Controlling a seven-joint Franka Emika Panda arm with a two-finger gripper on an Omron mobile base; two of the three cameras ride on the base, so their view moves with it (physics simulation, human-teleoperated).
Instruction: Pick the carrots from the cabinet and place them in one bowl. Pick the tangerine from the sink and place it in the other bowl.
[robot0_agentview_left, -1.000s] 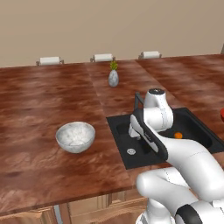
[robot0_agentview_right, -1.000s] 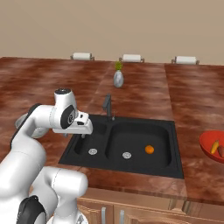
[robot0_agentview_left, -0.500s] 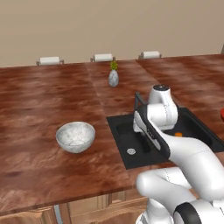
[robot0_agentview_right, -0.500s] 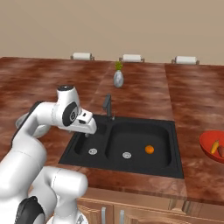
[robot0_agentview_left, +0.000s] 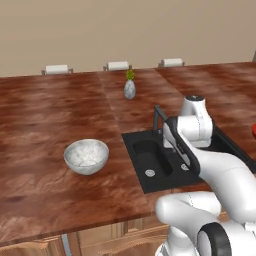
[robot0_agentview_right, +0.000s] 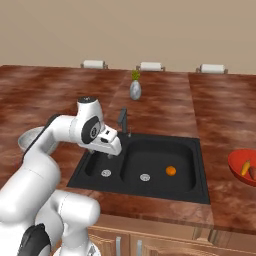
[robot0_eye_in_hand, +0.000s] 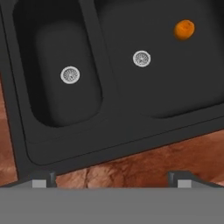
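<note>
Since the earlier frames the arm has been swung further over the black sink (robot0_agentview_right: 145, 162), so that the gripper (robot0_agentview_right: 111, 145), its jaws spread wide and holding nothing, is now seen at centre left of the right base view above the smaller basin. The tangerine (robot0_eye_in_hand: 184, 29) is found on the floor of the larger basin, at the upper right of the hand view and well apart from the fingertips (robot0_eye_in_hand: 43, 179) at the bottom edge, beyond the drain (robot0_eye_in_hand: 141, 58). It is judged to be light, firm and smooth, apt to roll on the flat basin floor, and best taken across its widest middle from above.
</note>
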